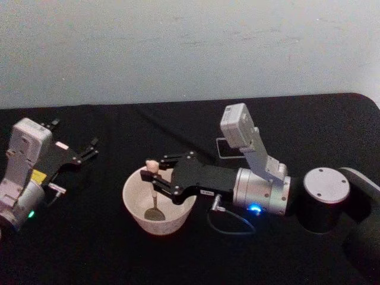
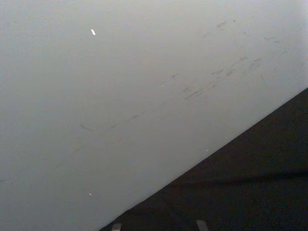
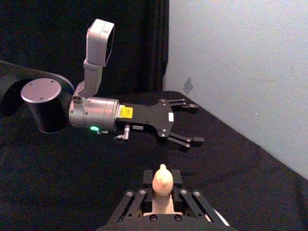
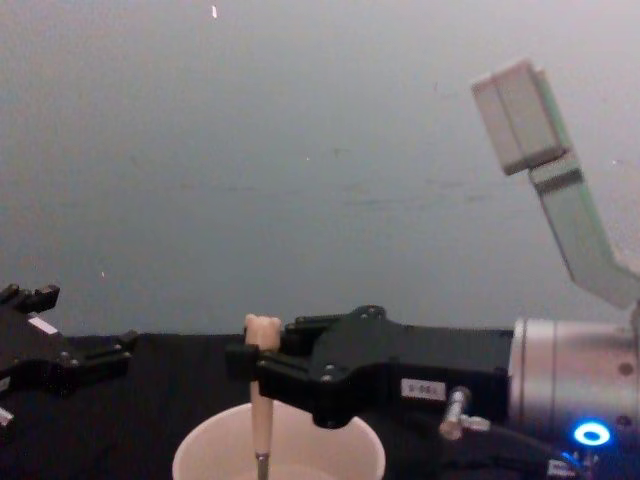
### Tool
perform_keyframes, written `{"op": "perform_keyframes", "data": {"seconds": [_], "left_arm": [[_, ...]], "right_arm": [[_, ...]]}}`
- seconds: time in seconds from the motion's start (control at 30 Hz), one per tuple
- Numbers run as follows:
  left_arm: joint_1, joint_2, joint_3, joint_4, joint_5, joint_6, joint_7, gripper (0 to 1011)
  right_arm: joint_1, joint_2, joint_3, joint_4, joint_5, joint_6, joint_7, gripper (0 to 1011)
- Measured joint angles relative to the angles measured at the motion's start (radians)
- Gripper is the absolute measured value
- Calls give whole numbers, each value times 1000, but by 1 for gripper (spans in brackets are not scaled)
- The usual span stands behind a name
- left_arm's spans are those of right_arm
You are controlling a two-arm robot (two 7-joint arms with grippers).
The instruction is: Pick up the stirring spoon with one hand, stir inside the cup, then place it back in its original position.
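Black worktop carries a wide cream-white cup; the right black pincer grasps the slim beige bear-topped spoon inside; hard sweeps may tip it. Left pincer idles aside, released.

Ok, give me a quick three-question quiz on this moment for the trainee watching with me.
1. True or false: the right gripper is shut on the stirring spoon, holding it by its pale handle.
2. Relative to the cup, the spoon's metal bowl is: A) inside it B) lying on the cloth beside it C) lifted clear above its rim.
3. Fill in: the left gripper, parked off to the cup's left, has its fingers ____.
Key: 1 true; 2 A; 3 open.
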Motion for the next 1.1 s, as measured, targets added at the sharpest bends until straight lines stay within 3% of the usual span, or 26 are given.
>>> {"op": "perform_keyframes", "data": {"seconds": [0.4, 0.67, 0.87, 1.1], "left_arm": [[0, 0, 0, 0, 0, 0, 0, 1001], [0, 0, 0, 0, 0, 0, 0, 1001], [0, 0, 0, 0, 0, 0, 0, 1001], [0, 0, 0, 0, 0, 0, 0, 1001]], "right_arm": [[33, -67, -12, 67, -45, 6, -38, 223], [70, -121, 6, 143, -82, 15, -91, 222], [84, -135, 30, 177, -96, 15, -110, 223], [75, -116, 64, 159, -97, 29, -110, 223]]}}
